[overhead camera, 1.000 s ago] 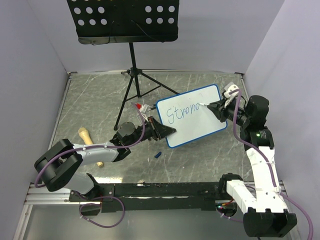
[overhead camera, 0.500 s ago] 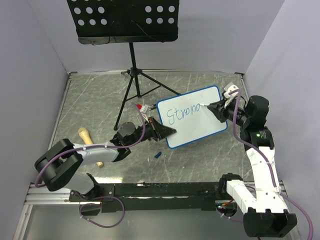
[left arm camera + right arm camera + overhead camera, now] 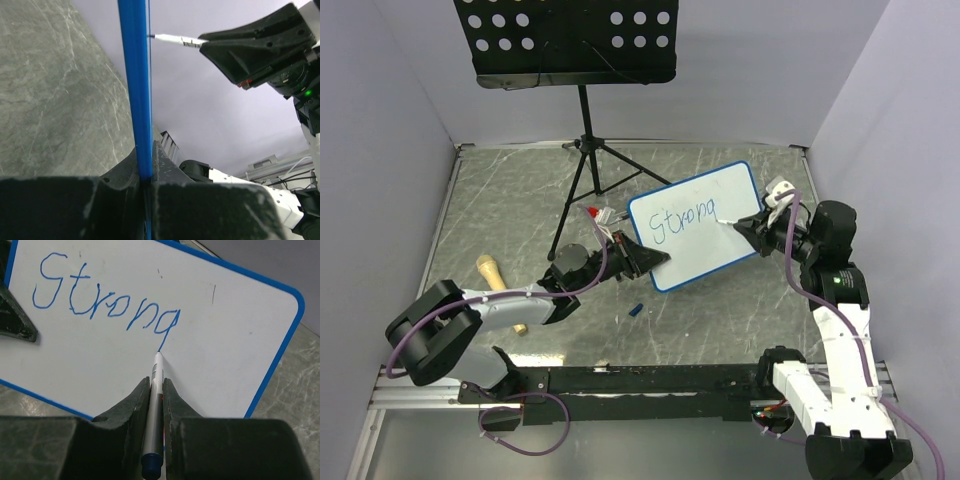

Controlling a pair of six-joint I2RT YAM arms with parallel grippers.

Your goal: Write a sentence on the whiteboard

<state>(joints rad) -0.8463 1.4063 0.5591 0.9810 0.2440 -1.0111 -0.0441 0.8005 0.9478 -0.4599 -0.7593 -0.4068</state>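
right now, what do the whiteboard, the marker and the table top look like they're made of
Whiteboard: smooth white panel, probably coated board; the blue lettering sits on it in clean lines. Its frame looks like moulded blue plastic, even colour, rounded corners.
Marker: white plastic-looking barrel, blue end plug.
Table top: grey veined surface; real stone or printed laminate, cannot tell.

Reference: whiteboard (image 3: 705, 255), tilted up off the bench (image 3: 510, 200). Lower-left edge blocked by the left pincer (image 3: 655, 262), clamped on the frame; right edge of the face blocked by the right pincer (image 3: 738, 226) and its marker (image 3: 725, 221); tripod legs (image 3: 605, 155) stand behind-left; side wall (image 3: 880, 150) close right; passage in front, past a small blue cap (image 3: 635, 310); wooden piece (image 3: 492, 275) far left.
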